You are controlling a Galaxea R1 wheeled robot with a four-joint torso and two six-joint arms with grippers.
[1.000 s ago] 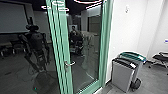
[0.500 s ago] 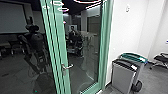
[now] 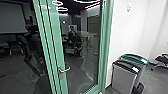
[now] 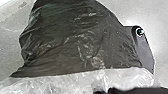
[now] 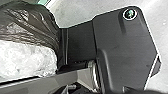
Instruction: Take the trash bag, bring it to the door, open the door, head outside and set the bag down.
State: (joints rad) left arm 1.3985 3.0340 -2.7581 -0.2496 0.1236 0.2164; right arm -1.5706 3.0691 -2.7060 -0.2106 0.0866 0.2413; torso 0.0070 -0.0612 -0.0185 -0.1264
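Jaws apart or clamped, left and right, we cannot tell; we see the bag [image 4: 75, 37] by our base [image 5: 122, 42], the door [image 3: 53, 40] ahead.

Door: we have the door [image 3: 56, 47] before us, at 11 o'clock.
Handle: on the door, at our 11 o'clock.
Person: we see the person [image 3: 72, 33] in or behind the glass, near 12 o'clock.
Bins: right of the door, front bin [image 3: 124, 78] at our 1 o'clock, rear bin [image 3: 135, 58] just behind.
Chair: beyond them, the chair [image 3: 161, 61] at our 2 o'clock.
Bag: we have the bag [image 4: 75, 42] beside our base's plate [image 5: 122, 47].
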